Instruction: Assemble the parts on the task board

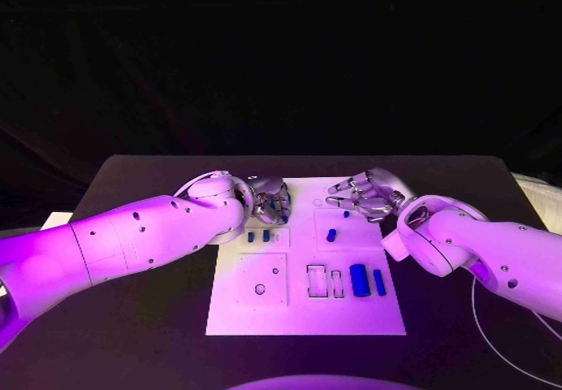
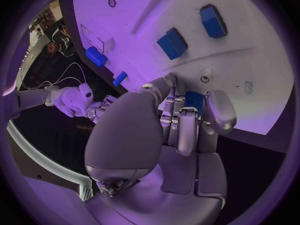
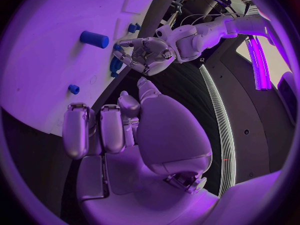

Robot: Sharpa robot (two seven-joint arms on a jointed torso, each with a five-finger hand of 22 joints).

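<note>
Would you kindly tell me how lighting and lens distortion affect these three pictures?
Head view: purple light tints the task board and both arms, background black. Left wrist view: fisheye bends the board's edges. Right wrist view: same circular warping, with bright purple glare at the rim.

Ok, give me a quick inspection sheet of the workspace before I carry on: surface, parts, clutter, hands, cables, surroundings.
Surface: black table, white task board in the middle.
Job's things: several blue parts lie on the board, two large ones near its right edge.
Clutter: nothing seen.
Hands: left hand over the board's far left, a blue part under its fingers, grip unclear; right hand over the far right, fingers curled, nothing visibly held.
Cables: thin white cable on the table by the right arm.
Surroundings: dark.
</note>
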